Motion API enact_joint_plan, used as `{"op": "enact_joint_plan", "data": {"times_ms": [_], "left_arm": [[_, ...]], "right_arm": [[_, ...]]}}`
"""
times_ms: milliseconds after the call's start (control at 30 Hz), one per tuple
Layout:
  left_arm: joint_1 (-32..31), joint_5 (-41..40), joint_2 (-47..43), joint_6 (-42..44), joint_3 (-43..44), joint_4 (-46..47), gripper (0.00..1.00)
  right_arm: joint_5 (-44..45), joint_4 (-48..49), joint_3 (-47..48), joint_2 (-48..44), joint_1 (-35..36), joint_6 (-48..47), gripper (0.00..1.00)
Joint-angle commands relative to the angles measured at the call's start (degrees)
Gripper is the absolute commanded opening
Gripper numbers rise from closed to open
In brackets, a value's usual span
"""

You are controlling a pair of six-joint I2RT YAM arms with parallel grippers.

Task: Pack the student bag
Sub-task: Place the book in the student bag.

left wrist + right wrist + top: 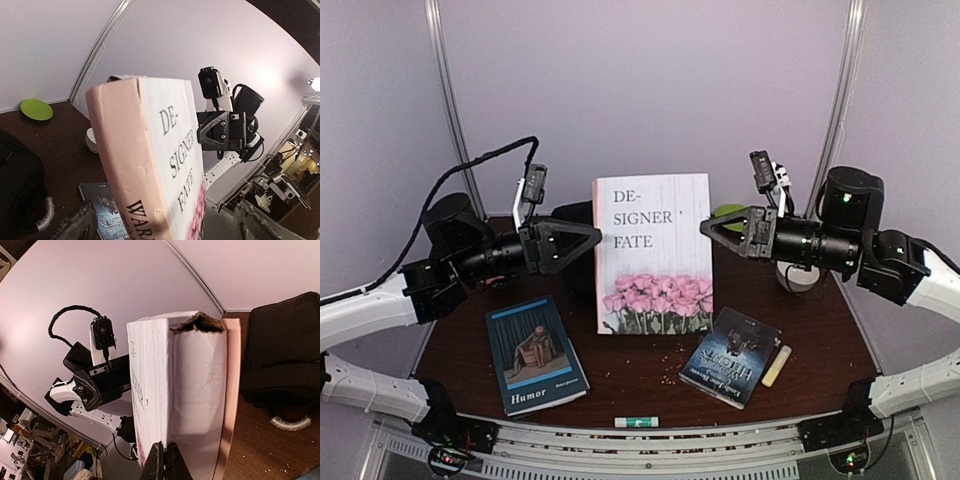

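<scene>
Brown table — student bag behind book, beside left end effector.

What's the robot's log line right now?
left hand: open, spine side of Designer Fate book | right hand: shut, at its page edge | book: upright | student bag: behind it

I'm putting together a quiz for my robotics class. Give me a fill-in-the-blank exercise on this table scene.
The tall book standing upright shows ___ roses on its cover.
The blue book lying flat is titled ___.
The left hand is open, while the right hand is ___.
Seen from the arms' bases, the student bag sits ___ the tall book.
Missing words: pink; Humor; shut; behind.
</scene>
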Motion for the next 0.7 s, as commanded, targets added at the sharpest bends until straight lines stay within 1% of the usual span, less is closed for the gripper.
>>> {"op": "enact_joint_plan", "data": {"times_ms": [0,167,200,300,433,467,667], "left_arm": [[0.50,2.72,0.47,-1.12,2.16,4.33,0.98],[0.46,5.84,3.32,-3.08,3.53,6.64,0.98],[0.50,6.66,4.17,-3.49,4.05,6.96,0.97],[0.51,10.75,6.72,-5.75,4.99,10.80,0.89],[0.51,13.09,8.50,-8.96,4.85,16.34,0.74],[0.51,13.19,8.66,-9.23,4.83,16.82,0.68],[0.46,13.04,8.53,-9.00,4.66,18.20,0.39]], "right_arm": [[-3.31,4.06,0.59,-1.59,-0.32,-1.20,0.00],[-5.56,4.79,1.03,-0.93,-0.31,-1.65,0.00],[-6.10,4.85,1.30,-0.63,-0.29,-2.00,0.00],[-7.45,4.90,2.42,0.49,-0.38,-2.80,0.00],[-9.18,5.05,3.87,1.66,-0.35,-3.60,0.00],[-9.39,5.02,4.12,1.88,-0.33,-3.76,0.00],[-9.53,3.86,4.97,2.45,-0.37,-5.12,0.00]]}}
